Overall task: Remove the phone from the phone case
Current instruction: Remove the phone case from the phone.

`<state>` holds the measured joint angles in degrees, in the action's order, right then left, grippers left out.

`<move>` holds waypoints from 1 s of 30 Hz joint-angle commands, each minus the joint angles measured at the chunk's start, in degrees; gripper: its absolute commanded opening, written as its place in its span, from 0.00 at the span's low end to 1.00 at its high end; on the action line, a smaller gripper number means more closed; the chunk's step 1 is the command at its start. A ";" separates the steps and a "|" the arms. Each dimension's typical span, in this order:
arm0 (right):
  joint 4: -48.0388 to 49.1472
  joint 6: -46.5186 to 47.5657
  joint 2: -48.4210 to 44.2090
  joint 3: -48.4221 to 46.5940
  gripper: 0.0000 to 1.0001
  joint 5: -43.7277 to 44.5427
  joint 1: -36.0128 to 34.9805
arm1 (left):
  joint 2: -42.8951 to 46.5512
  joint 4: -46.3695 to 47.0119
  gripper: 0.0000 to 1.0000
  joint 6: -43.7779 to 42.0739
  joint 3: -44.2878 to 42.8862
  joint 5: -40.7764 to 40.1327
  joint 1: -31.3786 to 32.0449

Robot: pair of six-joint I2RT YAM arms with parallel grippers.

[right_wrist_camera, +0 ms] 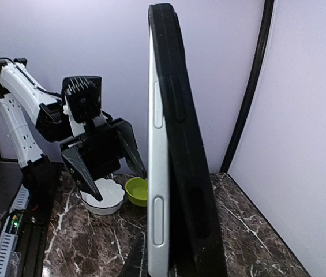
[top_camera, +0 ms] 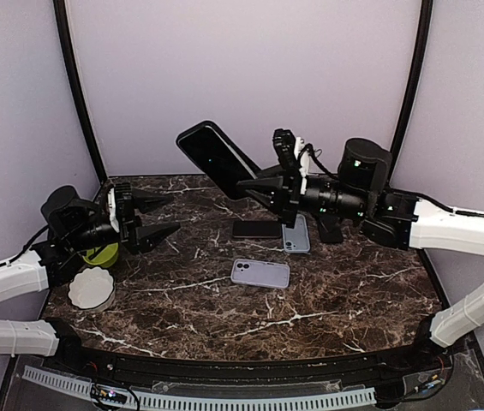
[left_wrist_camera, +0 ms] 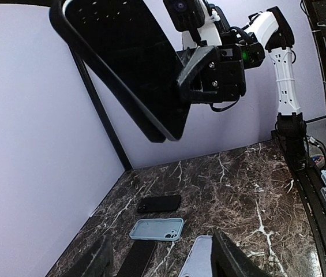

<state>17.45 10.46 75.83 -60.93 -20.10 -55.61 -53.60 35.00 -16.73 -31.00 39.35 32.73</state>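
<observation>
Black-cased phone [top_camera: 212,154], long axis tilted up-left, in right claw [top_camera: 257,187]

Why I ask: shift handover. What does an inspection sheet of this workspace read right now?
Surface: dark marble table, no spills seen.
Job's things: phone inside phone case, raised off the table, tilted.
Clutter: black case, light blue case, lilac case lying flat; white bowl and green bowl at left.
Grippers: left gripper open, empty; right gripper shut on the phone case.
Cables: ribbed cable track along front edge.
Surroundings: lilac walls, black poles.
</observation>
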 commanded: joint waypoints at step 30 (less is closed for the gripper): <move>26.60 -28.42 16.39 -10.06 0.00 -20.04 -2.01 | -1.49 11.50 0.41 5.04 1.35 8.60 0.08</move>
<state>41.82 -21.23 92.23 -67.44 -41.69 -56.25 -54.48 42.96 -14.63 -29.50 47.16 32.73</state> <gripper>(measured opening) 0.070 0.430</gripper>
